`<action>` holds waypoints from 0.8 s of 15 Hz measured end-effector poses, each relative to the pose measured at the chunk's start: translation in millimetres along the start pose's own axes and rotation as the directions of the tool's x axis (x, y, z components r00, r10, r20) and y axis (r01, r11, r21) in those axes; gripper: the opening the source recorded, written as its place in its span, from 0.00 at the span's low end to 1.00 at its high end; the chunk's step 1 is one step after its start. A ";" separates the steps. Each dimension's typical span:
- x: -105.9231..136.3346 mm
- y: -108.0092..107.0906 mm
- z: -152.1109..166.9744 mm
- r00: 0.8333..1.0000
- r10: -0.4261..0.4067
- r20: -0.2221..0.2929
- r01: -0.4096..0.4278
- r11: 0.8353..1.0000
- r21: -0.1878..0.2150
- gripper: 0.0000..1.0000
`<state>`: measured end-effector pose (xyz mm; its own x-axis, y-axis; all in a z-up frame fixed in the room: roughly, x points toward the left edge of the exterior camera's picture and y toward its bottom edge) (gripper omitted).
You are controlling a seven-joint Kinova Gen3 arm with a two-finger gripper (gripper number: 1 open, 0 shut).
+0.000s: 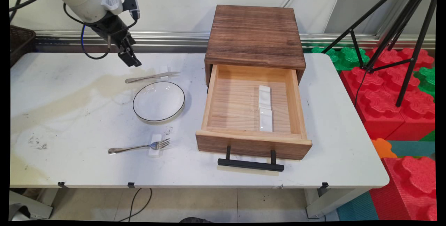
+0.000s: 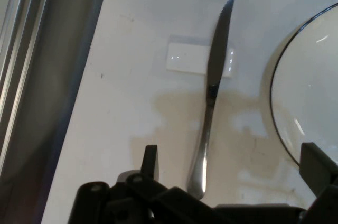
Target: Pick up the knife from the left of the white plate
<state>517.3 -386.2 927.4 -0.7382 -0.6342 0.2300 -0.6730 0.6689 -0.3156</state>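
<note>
Black two-finger gripper (image 2: 229, 163) in the frame's upper left, fingers spread and empty, hovers above the silver serrated table knife (image 1: 152, 77) lying on a small white rest (image 1: 163, 69), just above the black-rimmed white plate (image 1: 159, 101).

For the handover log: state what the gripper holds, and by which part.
Nothing is held. The gripper hangs open above the handle end of the knife, whose blade lies across a white rest beside the plate.

Open desk (image 1: 69, 114) surface lies left of the plate (image 1: 159, 102). The knife (image 1: 152, 77) bounds the plate's far side, the fork (image 1: 139, 147) its near side. The open drawer (image 1: 251, 111) blocks passage right.
</note>
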 end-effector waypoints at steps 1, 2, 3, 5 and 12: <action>1.4 -4.2 4.1 1.000 0.003 0.006 -0.003 1.000 -0.003 1.00; 2.3 -7.0 6.9 1.000 0.006 0.010 -0.006 1.000 -0.006 1.00; 3.5 -10.8 11.1 1.000 0.010 0.015 -0.010 1.000 -0.010 1.00; 5.2 -17.3 18.5 1.000 0.019 0.024 -0.019 1.000 -0.020 1.00; 13.2 -45.0 55.4 0.995 0.072 0.066 -0.068 0.995 -0.069 1.00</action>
<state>540.4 -446.1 893.6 -0.7803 -0.6083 0.1453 -0.6230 0.7355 -0.2665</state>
